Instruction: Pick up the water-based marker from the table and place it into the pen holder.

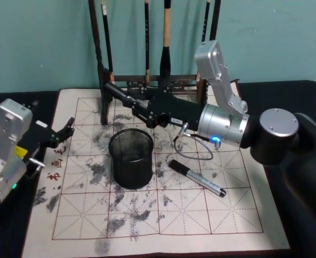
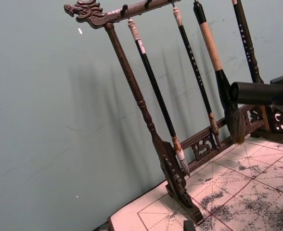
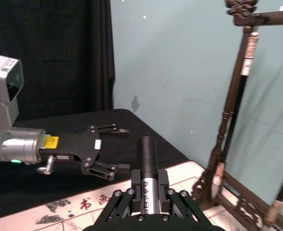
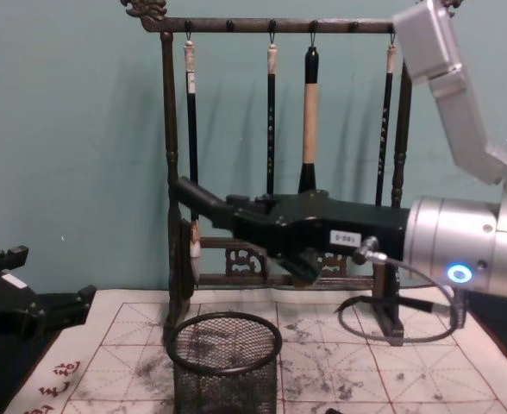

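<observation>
Water-based marker (image 3: pixel 148 154), probably light, stiff and slick, sits in the right gripper (image 3: pixel 149 182), fingers clamped on its barrel (cap jutting past the fingertips); left gripper (image 3: pixel 113 148) gapes idle ahead.

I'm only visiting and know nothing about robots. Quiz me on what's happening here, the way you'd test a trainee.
1. True or false: the right pincer is shut on a marker.
2. Where is the second marker? A) inside the pen holder; B) lying flat on the mat, right of the holder; C) propped upright against the holder.
3. Fill in: the left pincer sits by the mat's left edge with its fingers ____.
Key: 1 true; 2 B; 3 open.
</observation>
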